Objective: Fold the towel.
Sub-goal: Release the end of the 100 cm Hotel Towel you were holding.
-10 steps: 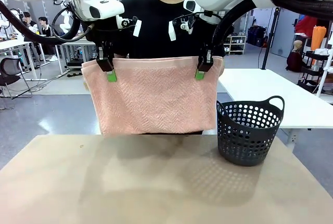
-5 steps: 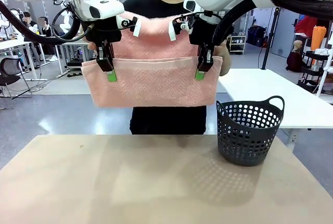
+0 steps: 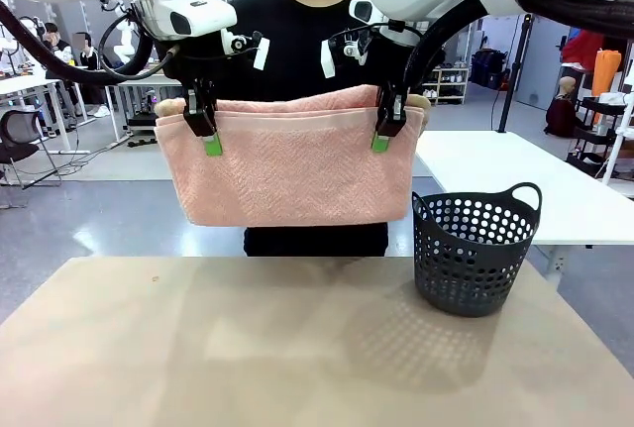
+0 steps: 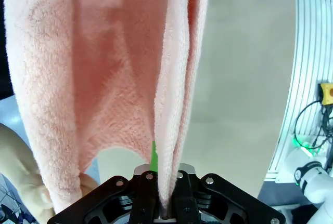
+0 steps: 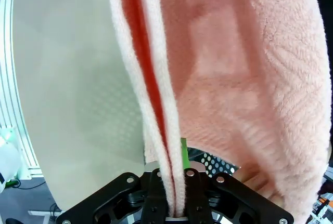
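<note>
Okay, my left claw point(image 3: 210, 135) is pressed tight on the top hem of the towel point(image 3: 297, 174), close to one top corner. My right claw point(image 3: 383, 133) is pinching the same hem close to the other top corner. From both wrist cameras I can see pink cloth squeezed between the black fingers, so both claws have a good hold.

Just beside my left claw is one hand of the person point(image 3: 170, 107), and the other hand point(image 3: 420, 105) is just beside my right claw. Those hands hold a second pink edge up right behind the hem I am pinching. So the towel hangs in two layers, like a book that is shut. It is up in the air over the far edge of the surface point(image 3: 248, 348) and does not touch it.

I think the first fold, bottom edge up to top edge, is nearly done. The two edges are close, but the back one sits a bit higher, so they are not lined up yet.

What is left, I think, is to match the edges, fold the long strip again, and lay it flat on the surface. The dark basket point(image 3: 474, 249) stands near the far right corner, beside the towel and apart from it.
</note>
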`<action>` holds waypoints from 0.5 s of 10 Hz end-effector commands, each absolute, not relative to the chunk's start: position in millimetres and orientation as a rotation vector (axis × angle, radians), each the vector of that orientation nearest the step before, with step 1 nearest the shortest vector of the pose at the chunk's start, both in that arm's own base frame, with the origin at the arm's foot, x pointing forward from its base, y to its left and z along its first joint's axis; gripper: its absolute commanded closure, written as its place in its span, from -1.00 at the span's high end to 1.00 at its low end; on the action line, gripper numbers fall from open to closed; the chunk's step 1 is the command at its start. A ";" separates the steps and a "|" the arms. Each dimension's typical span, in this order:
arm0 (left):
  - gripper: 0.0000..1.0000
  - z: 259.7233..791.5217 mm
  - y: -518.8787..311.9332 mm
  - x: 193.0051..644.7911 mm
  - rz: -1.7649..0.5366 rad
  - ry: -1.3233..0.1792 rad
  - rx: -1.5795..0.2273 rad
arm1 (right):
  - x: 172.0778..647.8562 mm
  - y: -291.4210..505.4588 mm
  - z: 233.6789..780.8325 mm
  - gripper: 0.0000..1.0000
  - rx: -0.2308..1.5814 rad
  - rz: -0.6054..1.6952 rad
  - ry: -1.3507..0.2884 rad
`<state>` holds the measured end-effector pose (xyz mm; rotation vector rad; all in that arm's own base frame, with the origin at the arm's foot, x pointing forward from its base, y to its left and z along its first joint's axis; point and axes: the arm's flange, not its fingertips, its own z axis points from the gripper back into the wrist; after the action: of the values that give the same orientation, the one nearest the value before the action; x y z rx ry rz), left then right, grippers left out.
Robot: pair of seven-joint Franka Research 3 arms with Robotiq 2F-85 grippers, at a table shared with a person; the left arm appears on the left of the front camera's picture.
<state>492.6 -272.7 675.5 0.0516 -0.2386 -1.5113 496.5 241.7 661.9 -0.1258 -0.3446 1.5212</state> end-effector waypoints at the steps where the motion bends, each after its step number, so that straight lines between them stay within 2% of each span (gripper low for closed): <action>1: -1.00 676.6 -271.6 492.5 -1.510 -0.241 0.053 | 495.5 239.5 662.5 -1.00 -0.129 1.523 -0.345; 5: -1.00 676.6 -271.6 492.5 -1.510 -0.241 0.053 | 495.5 239.5 662.5 -1.00 -0.129 1.523 -0.345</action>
<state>492.6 -272.7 675.5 0.0516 -0.2386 -1.5113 496.3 242.1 661.9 -0.1258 -0.3447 1.5220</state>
